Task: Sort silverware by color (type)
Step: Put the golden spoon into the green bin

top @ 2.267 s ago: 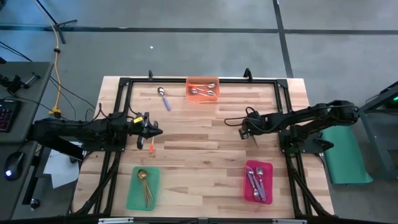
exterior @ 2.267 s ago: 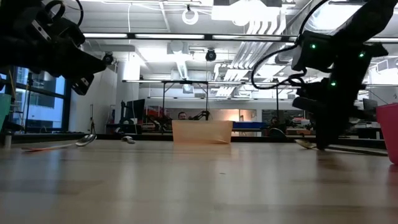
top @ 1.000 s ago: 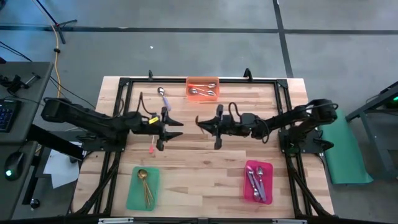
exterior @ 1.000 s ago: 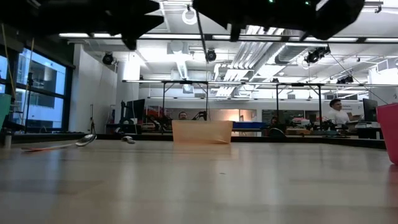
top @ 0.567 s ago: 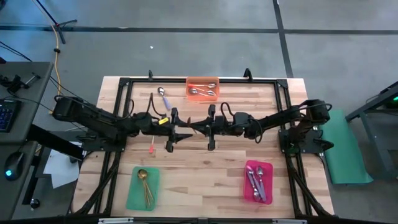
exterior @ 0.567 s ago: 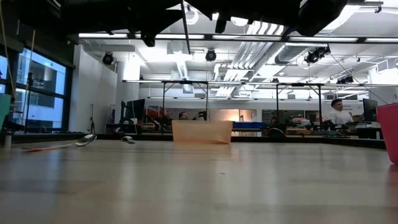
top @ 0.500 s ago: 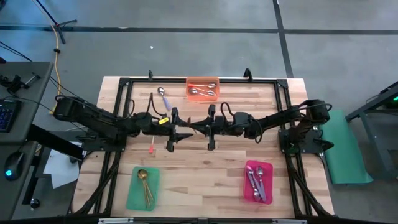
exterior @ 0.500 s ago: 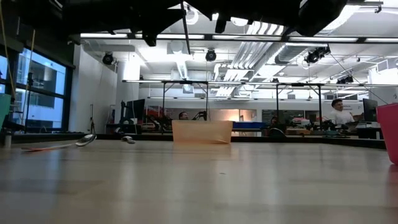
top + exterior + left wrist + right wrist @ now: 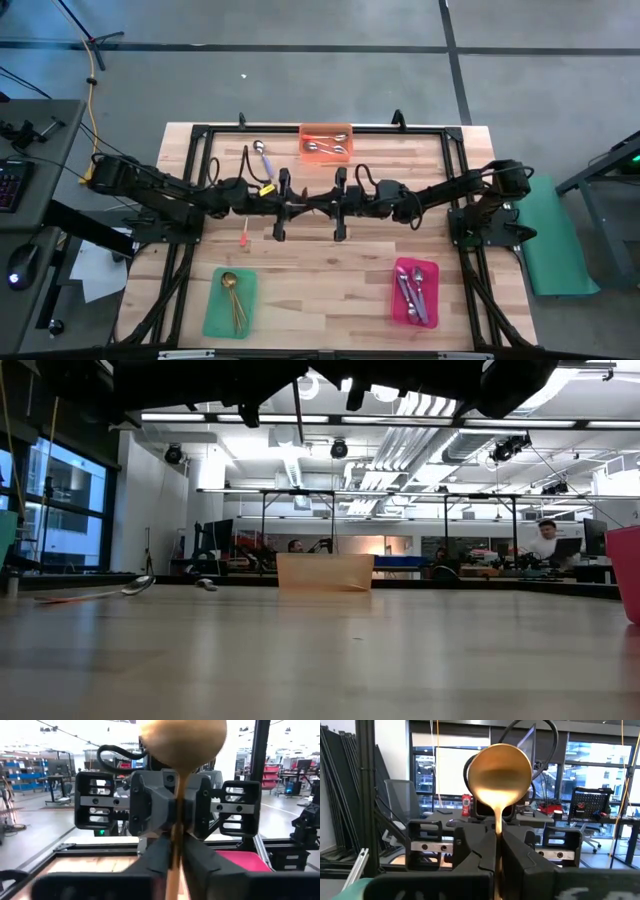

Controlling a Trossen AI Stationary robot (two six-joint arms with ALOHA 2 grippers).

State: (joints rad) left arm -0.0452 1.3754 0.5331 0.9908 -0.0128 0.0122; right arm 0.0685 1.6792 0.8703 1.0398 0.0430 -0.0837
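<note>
The right gripper [image 9: 498, 840] has its two dark fingers pressed tight on the thin handle of a slim all-gold spoon [image 9: 499, 767], whose round bowl stands up above the fingertips. Facing it head-on, the left gripper [image 9: 175, 851] has its fingers drawn in against the same handle, so both grippers have hold of the one spoon. The exchange hangs in the air over the middle of the pale wooden table [image 9: 330, 270], with the left arm reaching in from the left side and the right arm from the right.

On the table just left of the left gripper lies a small silver spoon with an orange handle [image 9: 243, 238]. Farther back on the left lies a silver spoon with a purple handle [image 9: 264, 158]. At the far edge, about centre, sits an orange rectangular plastic tray [image 9: 326, 131] holding orange-handled spoons [image 9: 326, 148]. At the near left sits a green rectangular tray [image 9: 214, 310] with more gold spoons [image 9: 233, 295] lying in it. At the near right sits a pink rectangular tray [image 9: 398, 300] with purple-handled spoons [image 9: 414, 293] inside.
</note>
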